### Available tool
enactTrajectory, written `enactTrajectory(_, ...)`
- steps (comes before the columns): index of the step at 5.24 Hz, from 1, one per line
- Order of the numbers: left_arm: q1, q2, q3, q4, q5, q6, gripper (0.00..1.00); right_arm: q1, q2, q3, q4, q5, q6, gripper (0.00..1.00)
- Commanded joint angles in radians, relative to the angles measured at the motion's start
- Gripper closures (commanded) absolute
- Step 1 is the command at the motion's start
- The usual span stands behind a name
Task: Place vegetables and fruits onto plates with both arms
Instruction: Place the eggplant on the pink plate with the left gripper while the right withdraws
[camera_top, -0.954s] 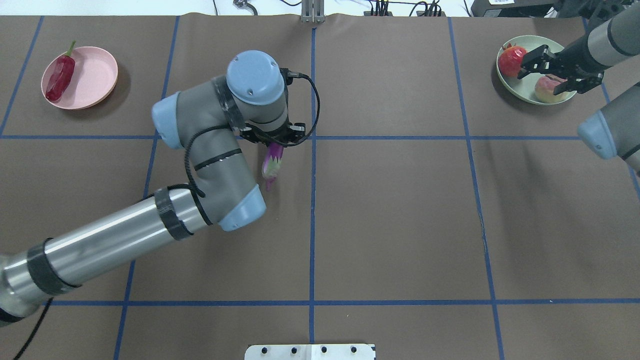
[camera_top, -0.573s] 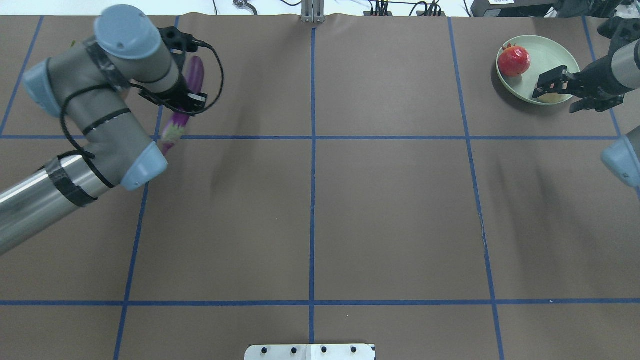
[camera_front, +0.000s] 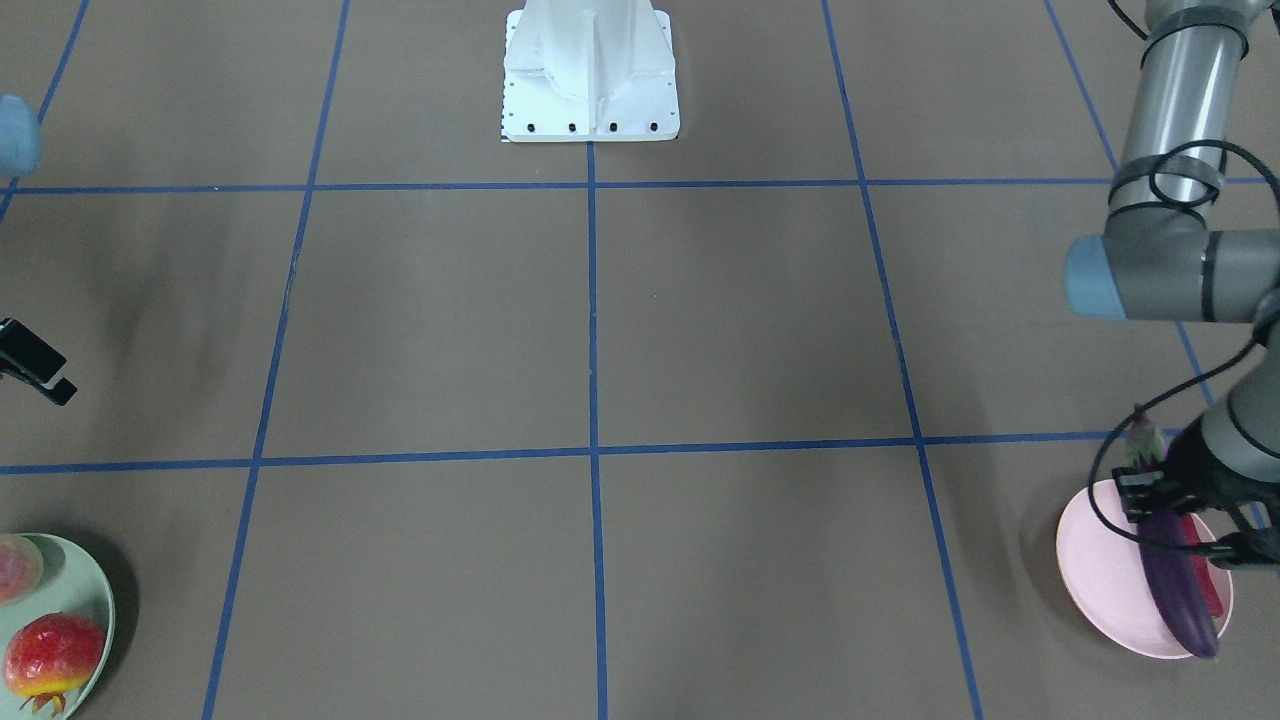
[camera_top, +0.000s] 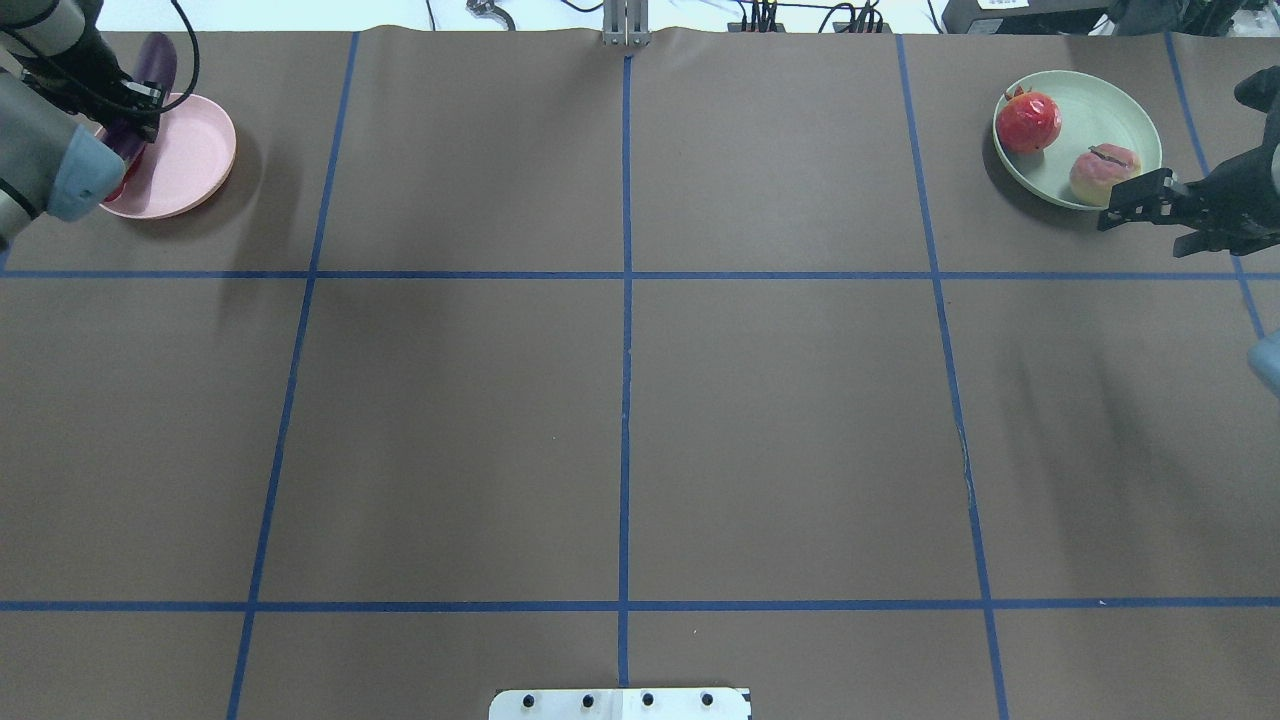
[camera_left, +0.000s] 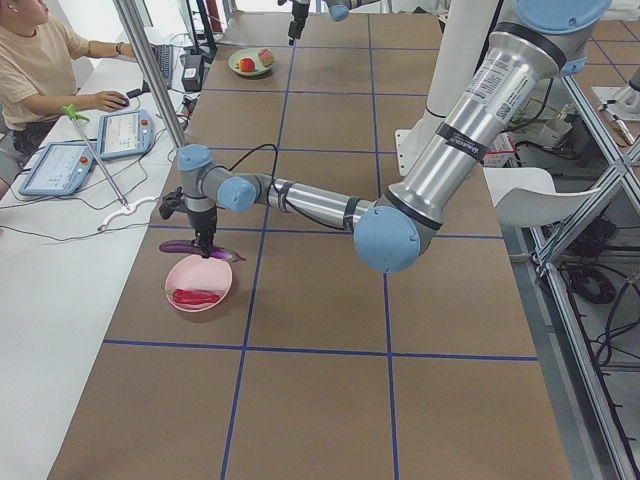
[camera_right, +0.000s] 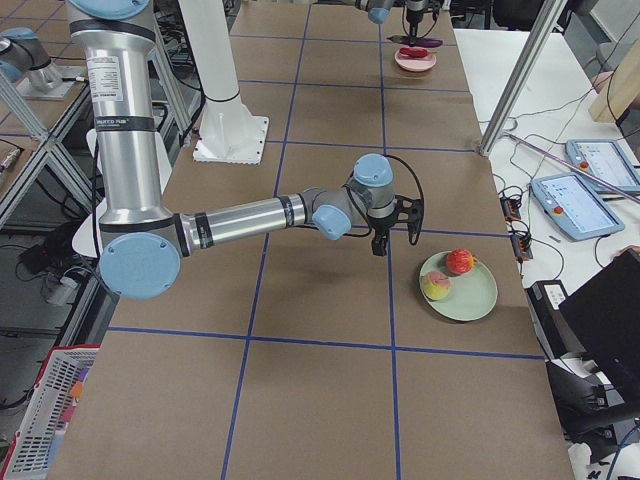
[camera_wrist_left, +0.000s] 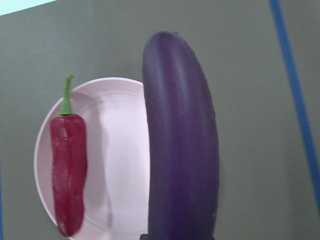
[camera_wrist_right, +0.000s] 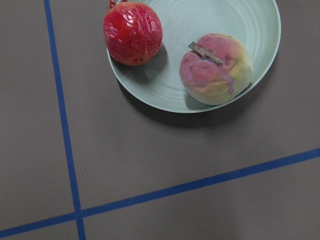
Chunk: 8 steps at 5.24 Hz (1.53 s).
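Observation:
My left gripper (camera_front: 1165, 500) is shut on the purple eggplant (camera_front: 1180, 590) near its green cap and holds it level just above the pink plate (camera_front: 1100, 570). The left wrist view shows the eggplant (camera_wrist_left: 182, 150) over the plate's (camera_wrist_left: 120, 165) edge, beside the red chili (camera_wrist_left: 68, 170) lying in the plate. My right gripper (camera_top: 1160, 215) is open and empty, just off the near rim of the mint plate (camera_top: 1110, 110). The pomegranate (camera_top: 1030, 122) and the peach (camera_top: 1100, 172) lie in that plate.
The white base block (camera_top: 620, 703) stands at the near middle edge. Blue tape lines cross the brown table. An operator (camera_left: 40, 60) sits beside tablets at a side table past the far edge. Cables lie along the far edge.
My left arm has carried the eggplant from the table's middle leftwards to above the pink plate. My right gripper has drawn back off the mint plate, leaving the peach in it.

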Motion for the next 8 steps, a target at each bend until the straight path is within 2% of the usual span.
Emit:
enactTrajectory(1, -0.015, -0.054, 0.124, -0.05, -0.022, 0.008, 0.01, -0.003, -0.009, 0.008, 0.001, 0.0, -0.002, 0.0)
enactTrajectory(3, -0.015, -0.054, 0.088, -0.042, -0.033, 0.007, 0.0, 0.0, -0.006, 0.015, -0.001, 0.0, -0.003, 0.0)
enactTrajectory(4, -0.021, -0.039, 0.027, -0.039, -0.148, 0.007, 0.0, 0.005, -0.007, 0.019, -0.007, 0.018, -0.006, 0.0)
enactTrajectory(5, -0.035, 0.109, -0.18, -0.04, -0.178, 0.008, 0.0, 0.064, -0.028, 0.019, -0.013, 0.09, -0.12, 0.0)
enactTrajectory(6, -0.036, 0.289, -0.404, -0.04, -0.177, 0.007, 0.0, 0.137, -0.074, 0.019, -0.036, 0.121, -0.263, 0.0)
enactTrajectory(7, -0.041, 0.446, -0.575, -0.04, -0.174, 0.013, 0.0, 0.19, -0.104, 0.034, -0.083, 0.144, -0.358, 0.0)
enactTrajectory(8, -0.067, 0.571, -0.687, -0.039, -0.18, 0.017, 0.0, 0.219, -0.165, 0.065, -0.088, 0.146, -0.429, 0.0)
